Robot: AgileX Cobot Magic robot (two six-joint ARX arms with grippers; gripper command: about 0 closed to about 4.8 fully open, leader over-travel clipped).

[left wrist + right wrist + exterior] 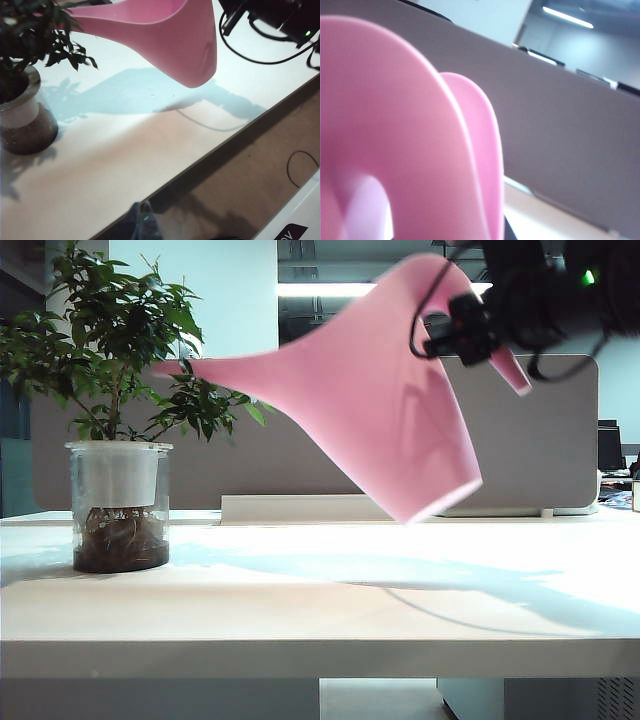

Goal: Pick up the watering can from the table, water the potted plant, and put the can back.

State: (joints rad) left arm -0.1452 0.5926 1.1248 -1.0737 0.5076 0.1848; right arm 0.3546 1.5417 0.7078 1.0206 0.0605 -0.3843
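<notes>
right arm [545,290]: black housing | looping black cables | small green light | left claw [145,225]: dark, blurred tip

No text could be read anywhere; only a cut-off white mark stood on a black label [291,232], illegible.

a long grey partition panel [540,440] stands behind the white surface. above it, a pale blue wall [190,280] and a bright ceiling strip light [325,289]. dark monitors [610,448] sit far right. brown floor [260,170] lies below.
</notes>
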